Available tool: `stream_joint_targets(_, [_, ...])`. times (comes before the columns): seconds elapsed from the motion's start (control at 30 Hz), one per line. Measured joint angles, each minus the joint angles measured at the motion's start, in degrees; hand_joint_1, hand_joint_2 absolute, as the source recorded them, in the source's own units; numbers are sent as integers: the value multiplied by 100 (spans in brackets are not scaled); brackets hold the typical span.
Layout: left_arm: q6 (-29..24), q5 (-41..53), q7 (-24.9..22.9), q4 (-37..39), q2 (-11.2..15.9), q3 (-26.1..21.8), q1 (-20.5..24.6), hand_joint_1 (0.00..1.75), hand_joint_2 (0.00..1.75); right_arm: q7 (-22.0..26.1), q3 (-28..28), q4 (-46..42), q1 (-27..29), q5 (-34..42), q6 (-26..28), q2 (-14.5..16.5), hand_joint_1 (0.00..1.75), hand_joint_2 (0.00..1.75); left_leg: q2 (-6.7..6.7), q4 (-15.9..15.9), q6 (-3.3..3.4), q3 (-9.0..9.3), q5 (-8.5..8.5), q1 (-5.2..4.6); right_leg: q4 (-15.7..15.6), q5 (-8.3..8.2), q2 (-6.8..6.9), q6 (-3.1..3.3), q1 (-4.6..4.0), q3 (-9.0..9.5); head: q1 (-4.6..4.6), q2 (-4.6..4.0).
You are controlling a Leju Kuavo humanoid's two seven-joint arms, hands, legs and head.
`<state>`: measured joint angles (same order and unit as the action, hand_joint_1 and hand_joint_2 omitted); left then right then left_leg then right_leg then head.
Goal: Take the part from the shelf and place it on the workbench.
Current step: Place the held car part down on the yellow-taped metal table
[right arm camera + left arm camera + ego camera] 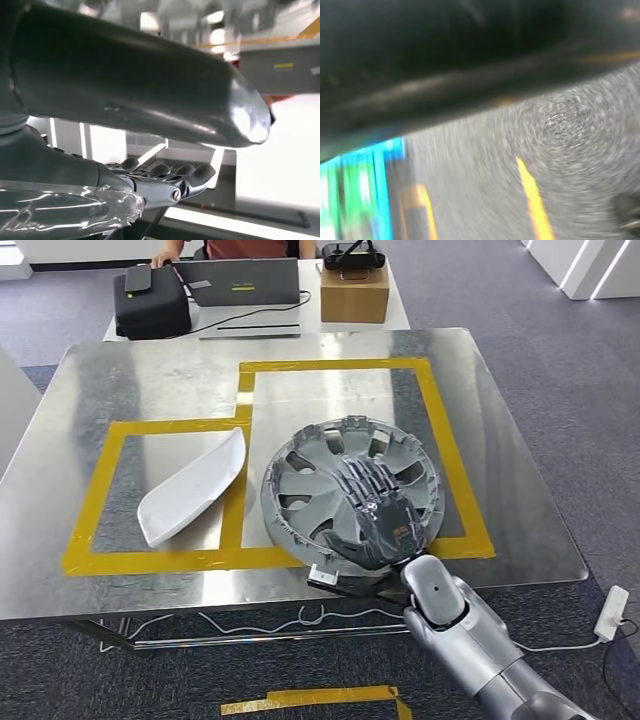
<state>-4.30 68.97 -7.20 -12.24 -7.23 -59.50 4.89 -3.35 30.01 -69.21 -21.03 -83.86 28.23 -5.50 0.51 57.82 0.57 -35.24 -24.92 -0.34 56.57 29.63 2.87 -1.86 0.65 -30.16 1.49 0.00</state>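
Observation:
A grey hubcap (317, 490) lies flat on the metal workbench (173, 380), inside the right-hand field of the yellow tape outline (445, 430). My right hand (381, 515) rests on top of it with its fingers together over the spokes, but the hand does not grip the hubcap. Up close, the right wrist view has the thick grey thumb (151, 85) and the darker fingers (170, 172). A white curved part (192, 490) lies in the left taped field, apart from the hubcap. The left wrist view is a blur of carpet.
Behind the workbench stands a white desk with a laptop (245, 282), a black case (151, 302) and a cardboard box (354, 292); a person sits there. A power strip (611, 612) and cables lie on the carpet at the right. Yellow tape (317, 700) marks the floor in front.

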Motion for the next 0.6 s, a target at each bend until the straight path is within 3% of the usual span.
stream_joint_targets(0.1, [-525, -962, -2, 0, -268, -642, 87, 0, 0, -232, -46, -180, -31, -182, -104, 1, 0, 0, 0, 0, 1, 0, 1, -3, 0, -2, 0, -3, 3, 1, -1, 0])
stream_joint_targets(0.23, [-593, -1115, 1, 0, -488, -1150, 146, 0, 0, -291, -87, -330, -48, -236, -171, 1, 0, 0, 0, 1, 2, 0, 0, -4, -1, -5, -2, -8, 4, 1, -3, 0])
stream_joint_targets(0.6, [-709, -1342, -34, 0, -548, -1648, 233, 0, 0, -284, -122, -151, -836, -107, -426, 50, 0, 0, 1, 1, 8, 3, 11, 3, 1, -10, -5, -13, -3, 3, -1, 0])
